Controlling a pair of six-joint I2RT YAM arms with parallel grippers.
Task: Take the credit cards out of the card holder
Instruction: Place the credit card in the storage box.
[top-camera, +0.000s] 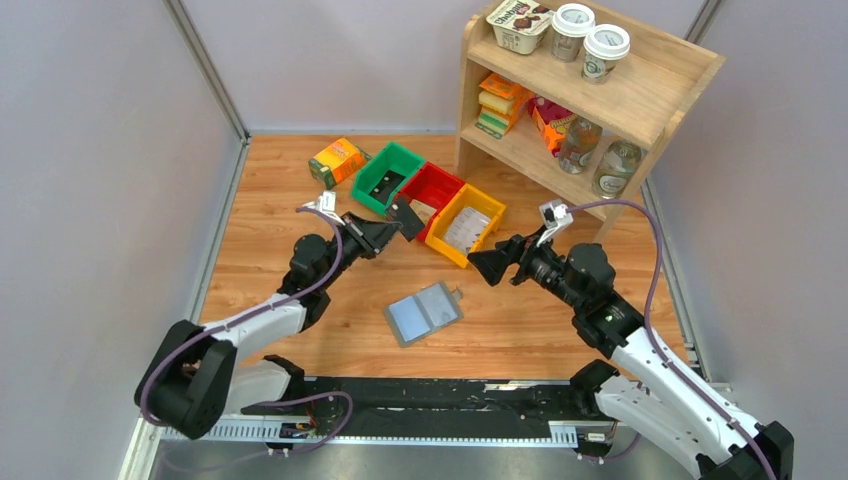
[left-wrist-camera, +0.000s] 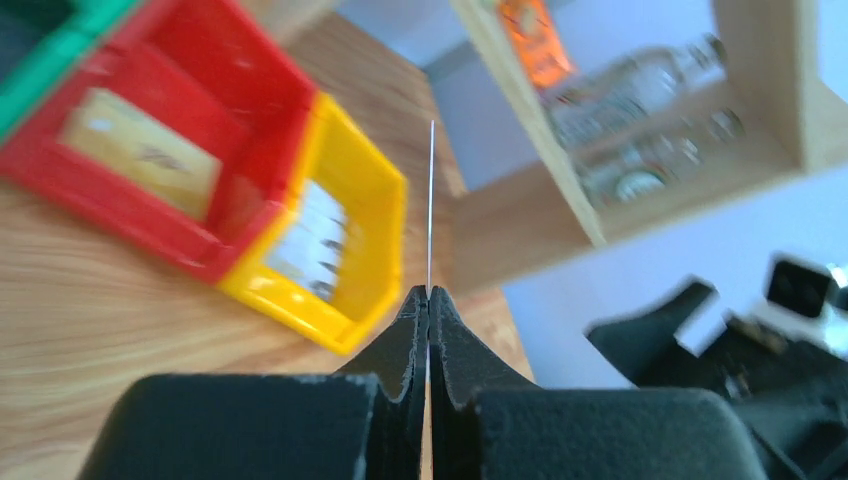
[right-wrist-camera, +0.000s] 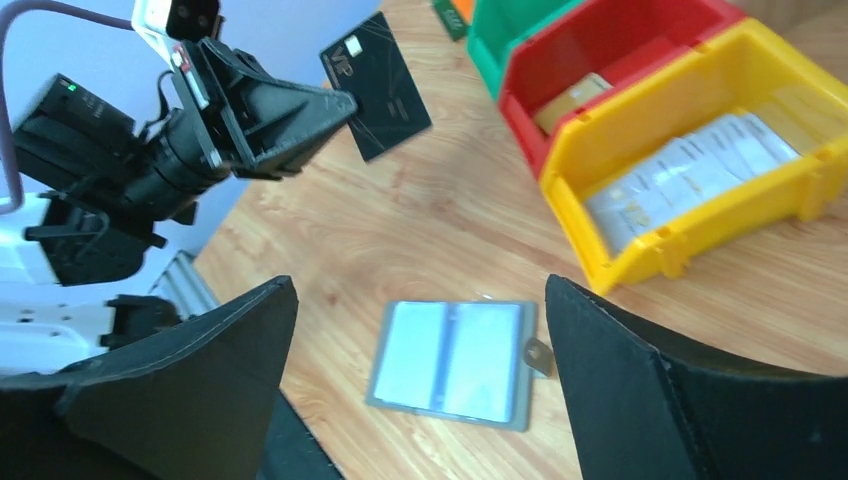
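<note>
The small grey bifold card holder (top-camera: 423, 313) lies spread open and flat on the wooden table (top-camera: 270, 230), its blue-grey inside and clear pockets facing up. Its snap tab sticks out from the right-hand edge. Whether any card sits in the pockets cannot be told.

Beyond the card holder and a little to its left, the left gripper (top-camera: 395, 228) has its jaws pressed together on one thin black rectangular credit card (right-wrist-camera: 377, 85). The card is in the air, well apart from the card holder. The left wrist view shows it edge-on as a thin line rising from between the closed fingertips.

Beyond the card holder and to its right, the right gripper (top-camera: 480, 265) hangs above the table with its jaws spread wide, nothing between them. In its own camera the card holder shows on the table between the two fingers (right-wrist-camera: 200, 390).

Farther from the card holder than both grippers, three plastic bins stand in a slanted row, touching: a green bin (top-camera: 405, 150), a red bin (top-camera: 445, 175) and a yellow bin (top-camera: 452, 255), the yellow one nearest the card holder. An orange-green carton (top-camera: 338, 160) lies beside the green bin, on the side away from the red one.
</note>
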